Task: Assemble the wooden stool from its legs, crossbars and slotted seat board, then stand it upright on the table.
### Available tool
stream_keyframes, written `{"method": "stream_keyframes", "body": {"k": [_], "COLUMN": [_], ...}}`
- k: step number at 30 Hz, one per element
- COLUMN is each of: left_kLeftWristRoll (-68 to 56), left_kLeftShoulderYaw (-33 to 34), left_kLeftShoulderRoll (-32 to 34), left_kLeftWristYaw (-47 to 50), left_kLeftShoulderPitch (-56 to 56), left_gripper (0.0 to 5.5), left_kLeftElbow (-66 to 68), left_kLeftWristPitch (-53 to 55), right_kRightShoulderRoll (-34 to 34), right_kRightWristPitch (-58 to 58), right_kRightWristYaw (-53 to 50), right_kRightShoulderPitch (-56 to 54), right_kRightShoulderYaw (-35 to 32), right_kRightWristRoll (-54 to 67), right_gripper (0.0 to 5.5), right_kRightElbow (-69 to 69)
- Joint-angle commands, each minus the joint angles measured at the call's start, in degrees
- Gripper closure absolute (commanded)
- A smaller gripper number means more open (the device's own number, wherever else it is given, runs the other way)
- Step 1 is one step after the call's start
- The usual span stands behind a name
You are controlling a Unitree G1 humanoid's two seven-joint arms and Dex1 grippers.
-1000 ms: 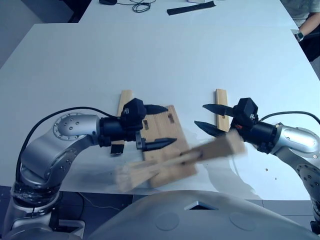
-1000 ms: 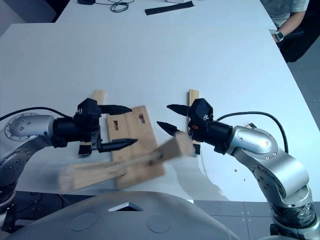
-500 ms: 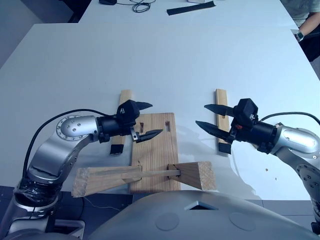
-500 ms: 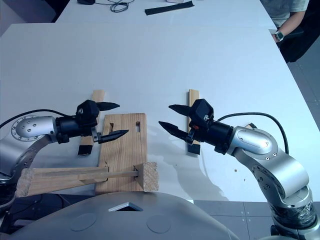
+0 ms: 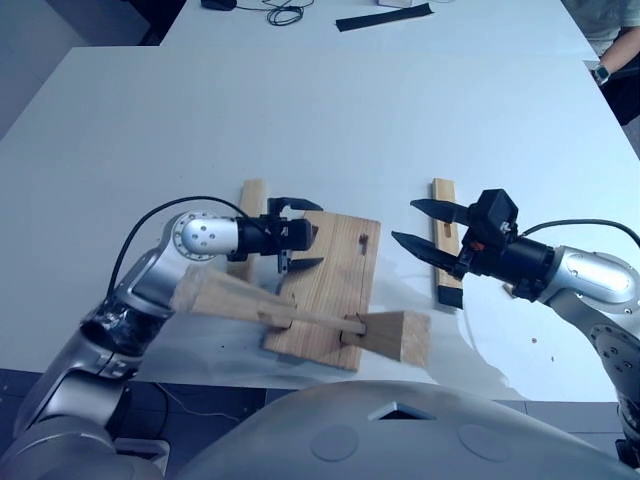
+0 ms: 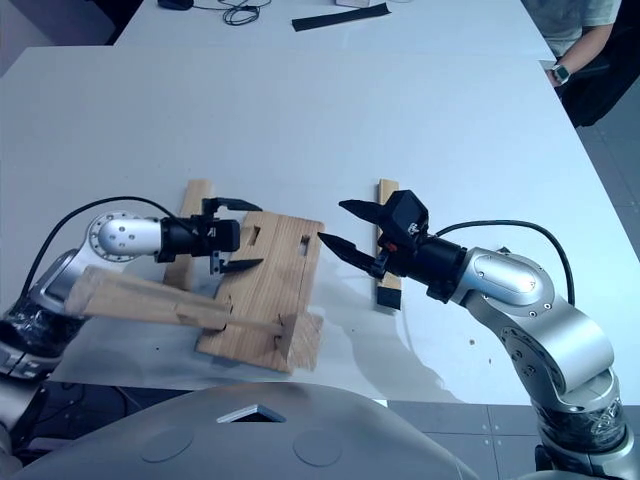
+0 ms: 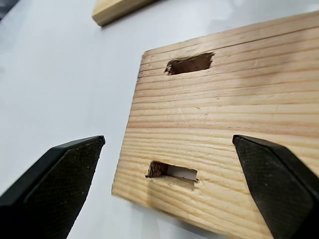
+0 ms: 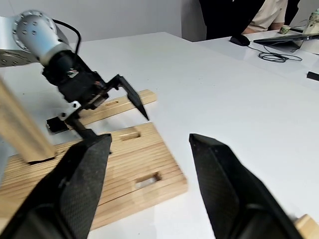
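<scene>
A: Board (image 5: 343, 262) whereabouts?
B: Between both arms, with a leg pair (image 5: 228, 297) joined by a crossbar (image 5: 315, 320) standing up from its near end.
A: Grippers?
B: Left gripper (image 5: 304, 235) spread wide over the board's far-left corner, empty. Right gripper (image 5: 407, 222) spread too, empty, just right of the board.
A: Loose parts?
B: Left bar (image 5: 250, 194) beside the board, right bar (image 5: 442, 198) under the right gripper.

- Seat board (image 7: 224, 99): pale bare wood, unvarnished, with clear straight grain; the slot edges are rough and splintery.
- Leg (image 5: 225, 297): the same raw, matt wood.
- Fingers (image 7: 55, 174): black, matt, finely pebbled surface.
- Worktop (image 5: 330, 120): white, smooth, faint sheen.
</scene>
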Motion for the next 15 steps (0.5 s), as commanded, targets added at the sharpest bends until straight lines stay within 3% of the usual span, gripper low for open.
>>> {"method": "stream_keyframes", "body": {"k": [1,9,15], "left_kLeftWristRoll": [5.06,5.98,7.07], "left_kLeftShoulderYaw": [-1.96,-0.61,2.74], "left_kLeftShoulderRoll": [-3.28,-12.37,-18.03], "left_kLeftWristYaw": [2.32,8.83,19.66], "left_kLeftShoulderPitch": [-2.18,-10.2,-13.3], "left_gripper": [0.72,0.72,0.72], "left_kLeftElbow": [8.68,21.25,32.05], "left_kLeftWristPitch": [2.85,4.7,4.82], "right_kRightShoulderRoll": [-0.01,1.51,8.98], "right_kRightWristPitch": [-0.14,-2.27,-3.75], "right_kRightWristYaw": [-0.62,-3.3,-11.84], "right_kRightShoulderPitch": [-0.59,-2.33,-6.92], "right_kRightShoulderYaw": [0.66,2.4,0.37], "right_kRightWristRoll": [-1.51,-8.51,-12.57], "right_gripper": [2.61,2.61,2.61], "right_kRightElbow": [-0.24,4.37,8.57]}}
